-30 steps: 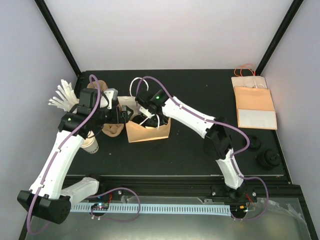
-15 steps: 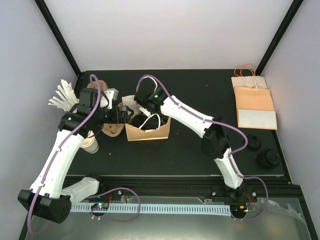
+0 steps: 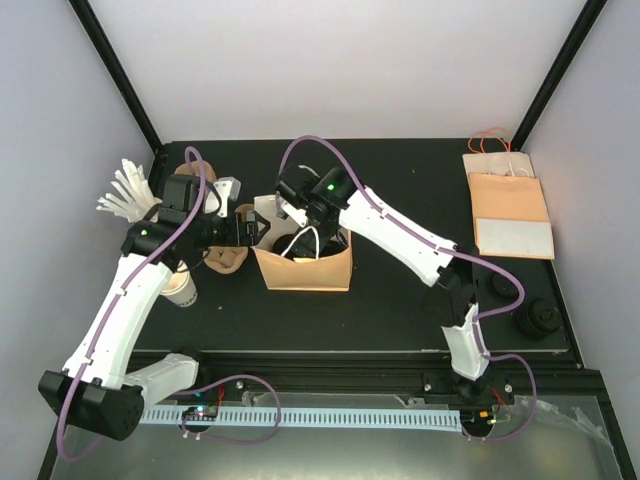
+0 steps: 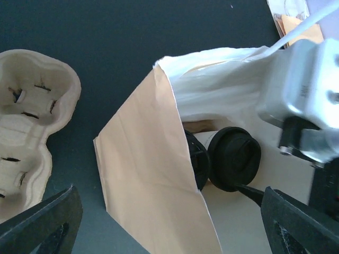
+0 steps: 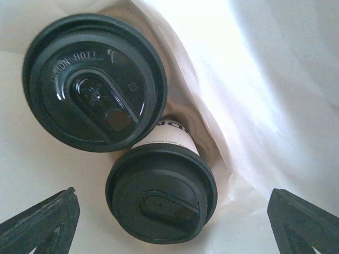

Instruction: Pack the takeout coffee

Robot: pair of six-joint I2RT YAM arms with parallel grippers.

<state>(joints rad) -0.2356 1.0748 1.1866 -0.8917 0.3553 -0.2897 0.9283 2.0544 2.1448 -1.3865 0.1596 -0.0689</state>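
Right tool point(image 5: 169, 225), jaws apart, hangs over takeout coffee point(image 5: 161, 193) in paper bag point(image 4: 145, 174); left tool point(image 4: 169, 227), apart too, brackets bag wall, probably keeping mouth open.

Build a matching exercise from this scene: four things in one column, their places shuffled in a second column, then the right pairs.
Things
1. takeout coffees
2. pulp cup carrier
3. flat paper bags
4. white stirrers

Places
A. far right corner of the table
B. far left edge of the table
C. inside the open brown bag
D. on the table, just left of the open brown bag

Pairs: 1-C, 2-D, 3-A, 4-B
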